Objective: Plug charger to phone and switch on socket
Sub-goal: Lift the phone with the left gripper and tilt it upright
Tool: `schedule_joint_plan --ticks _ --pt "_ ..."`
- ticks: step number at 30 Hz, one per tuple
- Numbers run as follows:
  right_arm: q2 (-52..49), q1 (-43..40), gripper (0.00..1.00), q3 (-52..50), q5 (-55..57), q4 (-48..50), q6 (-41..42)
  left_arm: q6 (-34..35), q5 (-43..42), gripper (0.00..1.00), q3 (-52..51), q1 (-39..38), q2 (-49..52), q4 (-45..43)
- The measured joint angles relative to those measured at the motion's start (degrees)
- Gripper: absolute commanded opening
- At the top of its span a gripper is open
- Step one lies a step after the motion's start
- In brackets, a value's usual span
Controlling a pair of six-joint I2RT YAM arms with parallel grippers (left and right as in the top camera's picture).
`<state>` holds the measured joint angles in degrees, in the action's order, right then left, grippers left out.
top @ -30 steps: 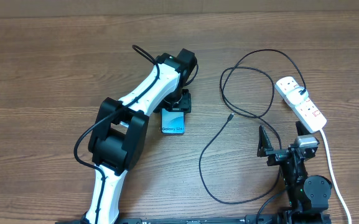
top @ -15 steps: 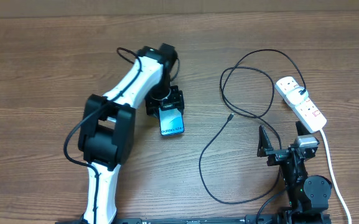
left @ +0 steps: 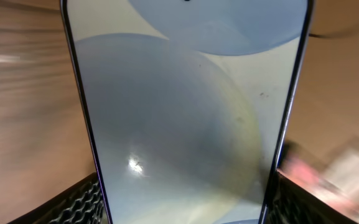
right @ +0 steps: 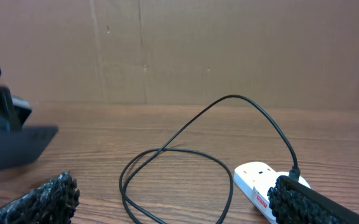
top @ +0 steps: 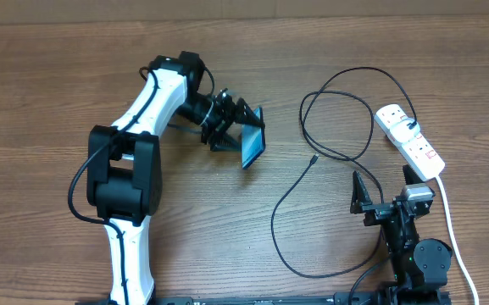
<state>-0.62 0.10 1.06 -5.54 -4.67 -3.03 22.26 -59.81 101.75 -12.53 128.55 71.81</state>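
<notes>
My left gripper [top: 237, 127] is shut on the phone [top: 252, 146], holding it tilted on edge above the table's middle. In the left wrist view the phone's pale blue screen [left: 185, 106] fills the frame between the two fingers. The black charger cable [top: 337, 152] loops on the table to the right, its small connector [top: 313, 158] lying free. Its far end is plugged into the white socket strip [top: 409, 140] at the right. My right gripper [top: 384, 191] is open and empty near the front edge; in its wrist view the cable loop [right: 167, 168] and the strip [right: 260, 183] lie ahead.
The strip's thick white cord [top: 452, 224] runs down the right side toward the table's front. A brown cardboard wall [right: 229, 50] stands behind the table.
My left arm has moved up, lifting the phone off the table and turning it from flat to tilted on edge. The right arm has not moved.
</notes>
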Motion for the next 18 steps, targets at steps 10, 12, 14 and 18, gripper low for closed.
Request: schedule_joint_plan --ticks 10,12,14,18 --pt "0.00 0.00 1.00 0.00 0.00 0.00 0.02 1.40 -21.53 0.74 0.09 2.95 0.00 -0.02" --pt "0.00 0.00 1.00 0.00 0.00 0.04 0.00 1.75 -23.41 0.74 0.09 3.23 0.00 -0.02" --pt "0.00 0.00 1.00 0.00 -0.02 0.00 -0.02 2.05 -24.87 0.74 0.11 3.45 0.00 -0.02" --pt "0.00 0.00 1.00 0.00 0.02 0.02 0.00 3.56 -26.47 0.75 0.11 4.07 0.00 -0.02"
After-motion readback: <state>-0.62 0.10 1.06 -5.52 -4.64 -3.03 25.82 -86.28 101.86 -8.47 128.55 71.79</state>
